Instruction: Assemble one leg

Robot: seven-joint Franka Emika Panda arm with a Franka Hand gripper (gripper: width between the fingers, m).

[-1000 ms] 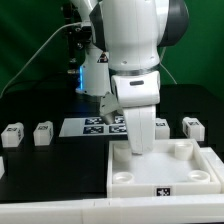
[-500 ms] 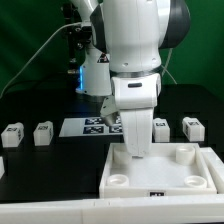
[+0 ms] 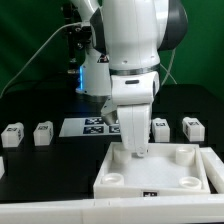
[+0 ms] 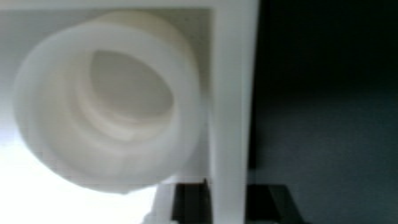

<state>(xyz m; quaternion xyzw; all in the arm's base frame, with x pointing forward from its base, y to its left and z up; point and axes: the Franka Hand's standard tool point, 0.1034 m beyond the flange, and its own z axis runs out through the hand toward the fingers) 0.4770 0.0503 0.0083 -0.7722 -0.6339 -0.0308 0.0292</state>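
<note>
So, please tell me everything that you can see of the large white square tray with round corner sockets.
The large white square tray, plastic by its look, lies on the black table. It has a raised rim and round corner sockets: all four show, one partly hidden behind the arm. A small black-and-white tag sits on its near edge. The gripper holds its far rim wall, beside one socket.

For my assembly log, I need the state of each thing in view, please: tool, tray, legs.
tool: shut on the tray wall
tray: held by one wall, visible sockets empty
legs: all four loose on the table, none fitted
</note>
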